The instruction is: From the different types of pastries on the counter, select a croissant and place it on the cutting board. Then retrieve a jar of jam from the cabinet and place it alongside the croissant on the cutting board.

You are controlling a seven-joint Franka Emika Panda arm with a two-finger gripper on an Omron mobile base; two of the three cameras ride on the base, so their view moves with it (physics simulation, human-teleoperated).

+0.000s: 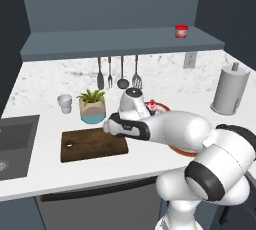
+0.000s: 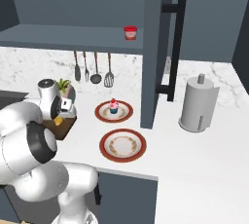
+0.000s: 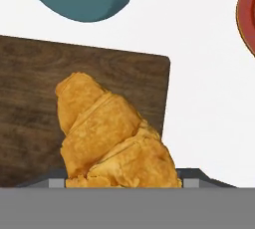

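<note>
Croissant clamped between closed fingers, over the cutting board.

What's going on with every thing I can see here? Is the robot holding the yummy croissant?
Golden-yellow croissant: gripped in the claw, above the board.
Dark brown wooden cutting board: flat on the counter, nothing resting on it yet.
Small red jam jar: upright on the cabinet shelf.
Pink-frosted cupcake: upright on an orange-rimmed plate.
Second orange-rimmed plate: no pastry on it.
White paper towel roll: standing upright.
</note>
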